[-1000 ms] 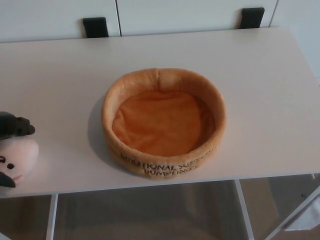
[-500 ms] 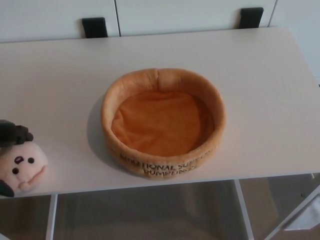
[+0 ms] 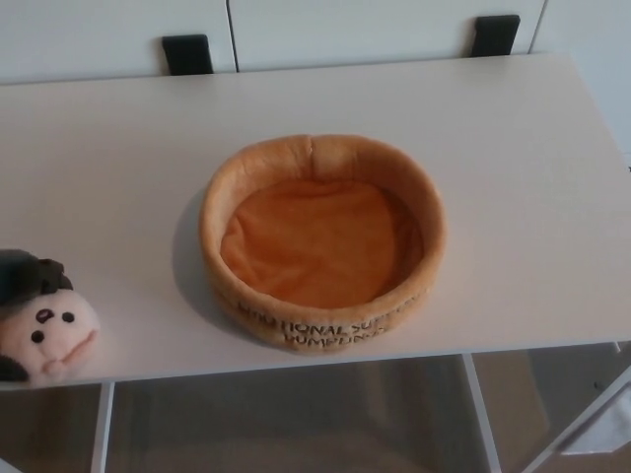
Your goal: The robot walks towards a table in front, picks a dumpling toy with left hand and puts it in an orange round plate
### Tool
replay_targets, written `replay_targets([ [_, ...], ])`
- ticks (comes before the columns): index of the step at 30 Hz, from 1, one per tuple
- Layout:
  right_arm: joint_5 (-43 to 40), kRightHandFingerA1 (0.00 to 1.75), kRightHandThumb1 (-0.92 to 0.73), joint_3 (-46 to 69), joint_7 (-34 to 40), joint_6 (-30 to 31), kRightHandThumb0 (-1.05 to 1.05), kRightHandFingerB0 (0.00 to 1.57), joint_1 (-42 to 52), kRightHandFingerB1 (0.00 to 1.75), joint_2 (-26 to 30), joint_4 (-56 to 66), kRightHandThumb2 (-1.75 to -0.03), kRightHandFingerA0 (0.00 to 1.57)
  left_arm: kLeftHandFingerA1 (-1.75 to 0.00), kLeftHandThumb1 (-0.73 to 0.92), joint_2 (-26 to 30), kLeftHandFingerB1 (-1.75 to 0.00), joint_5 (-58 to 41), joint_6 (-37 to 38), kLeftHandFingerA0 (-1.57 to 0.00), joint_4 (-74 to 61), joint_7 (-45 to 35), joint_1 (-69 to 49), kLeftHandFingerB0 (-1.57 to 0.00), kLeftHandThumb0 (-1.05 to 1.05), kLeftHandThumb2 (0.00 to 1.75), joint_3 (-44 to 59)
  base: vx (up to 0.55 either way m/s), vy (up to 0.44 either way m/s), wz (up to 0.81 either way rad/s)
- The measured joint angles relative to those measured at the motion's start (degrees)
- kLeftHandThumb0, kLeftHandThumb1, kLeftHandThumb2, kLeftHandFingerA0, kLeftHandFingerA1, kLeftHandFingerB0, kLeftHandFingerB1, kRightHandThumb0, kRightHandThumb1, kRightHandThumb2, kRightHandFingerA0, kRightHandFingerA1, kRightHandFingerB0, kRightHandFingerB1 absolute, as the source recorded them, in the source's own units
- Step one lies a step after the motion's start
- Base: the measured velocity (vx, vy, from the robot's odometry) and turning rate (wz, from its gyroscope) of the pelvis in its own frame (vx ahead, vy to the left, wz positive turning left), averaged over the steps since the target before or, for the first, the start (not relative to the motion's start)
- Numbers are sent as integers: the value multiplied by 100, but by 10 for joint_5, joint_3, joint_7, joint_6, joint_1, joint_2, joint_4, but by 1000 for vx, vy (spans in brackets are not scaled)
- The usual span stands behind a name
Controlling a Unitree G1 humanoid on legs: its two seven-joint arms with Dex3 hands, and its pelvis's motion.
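A white desk (image 3: 513, 177) fills most of the head view; its near edge runs across the lower part of the picture, with pale legs and floor showing beneath; along the far edge, at about eleven and one o'clock, two black brackets (image 3: 187, 52) stand against a white panelled wall (image 3: 345, 25).

The orange round plate (image 3: 323, 239) sits near the middle of the desk, slightly toward six o'clock; it is a soft plush dish with a thick raised tan rim and a brighter orange floor; dark lettering runs round its outer wall on the near side, partly legible and partly folded under; nothing lies inside it.

The dumpling toy (image 3: 47, 333) is at about eight o'clock from the plate, well apart from it, at the picture's left edge and close to the desk's near edge; it is pale pink, with two dark eyes and a small mouth facing the camera; whether it rests on the desk or is lifted just off it cannot be told.

The left hand (image 3: 28, 276) shows only as black fingers over the toy's top, with another dark tip at the toy's lower left; these fingers wrap the toy, so the hand is grasping it; the right hand does not show in this view.
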State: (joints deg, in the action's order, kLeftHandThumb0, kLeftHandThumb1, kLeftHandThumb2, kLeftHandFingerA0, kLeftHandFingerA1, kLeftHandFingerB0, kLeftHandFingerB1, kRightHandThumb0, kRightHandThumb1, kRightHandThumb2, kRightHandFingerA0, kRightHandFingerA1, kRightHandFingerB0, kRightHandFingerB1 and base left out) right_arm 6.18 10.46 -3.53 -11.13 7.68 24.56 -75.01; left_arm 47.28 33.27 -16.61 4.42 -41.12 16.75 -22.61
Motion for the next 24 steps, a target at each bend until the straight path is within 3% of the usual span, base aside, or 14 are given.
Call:
replay_targets([
  [1,0,45,-53,0,0,0,-9,53,-2,42,0,0,-56,62,-99,73,-3,-59,3,9,-103,1,19,-4,-85,-11,59,2,0,0,0],
  [2,0,45,-53,0,0,0,-9,53,-2,42,0,0,-56,62,-99,73,-4,-59,4,14,-103,2,27,-6,-85,-11,59,3,0,0,0],
  [3,0,46,-53,-1,0,0,-9,54,-2,42,0,0,-56,63,-114,71,-7,-67,6,20,-98,2,42,-10,-82,-11,60,7,0,0,0],
  [5,0,46,-53,-1,0,-1,-9,54,-3,42,0,0,-56,63,-114,71,-15,-67,6,28,-98,3,62,-16,-82,-11,60,13,0,0,0],
  [6,0,46,-54,-1,0,-1,-11,54,-3,42,0,1,-56,64,-133,75,-19,-84,7,32,-92,3,73,-19,-74,-13,62,15,0,0,0],
  [10,1,46,-54,-3,0,-3,-11,54,-2,42,0,3,-56,64,-133,75,-32,-84,12,48,-92,11,114,-29,-74,-13,62,23,0,0,0],
  [11,1,46,-54,-4,0,-3,-9,55,-2,42,0,4,-56,64,-148,71,-35,-94,14,52,-82,13,124,-32,-69,-12,62,24,0,0,0],
  [18,1,46,-54,-5,0,-5,-10,54,0,42,0,7,-56,64,-140,71,-59,-91,22,85,-85,32,195,-48,-73,-8,61,40,0,0,0],
  [19,1,46,-54,-5,0,-5,-11,54,0,42,0,7,-56,63,-132,74,-64,-83,21,88,-91,34,202,-50,-75,-9,62,44,0,0,0],
  [24,0,46,-54,-4,-1,-5,-10,54,-3,42,0,5,-56,63,-130,74,-100,-78,10,110,-98,48,250,-65,-78,-5,62,81,0,0,0],
])
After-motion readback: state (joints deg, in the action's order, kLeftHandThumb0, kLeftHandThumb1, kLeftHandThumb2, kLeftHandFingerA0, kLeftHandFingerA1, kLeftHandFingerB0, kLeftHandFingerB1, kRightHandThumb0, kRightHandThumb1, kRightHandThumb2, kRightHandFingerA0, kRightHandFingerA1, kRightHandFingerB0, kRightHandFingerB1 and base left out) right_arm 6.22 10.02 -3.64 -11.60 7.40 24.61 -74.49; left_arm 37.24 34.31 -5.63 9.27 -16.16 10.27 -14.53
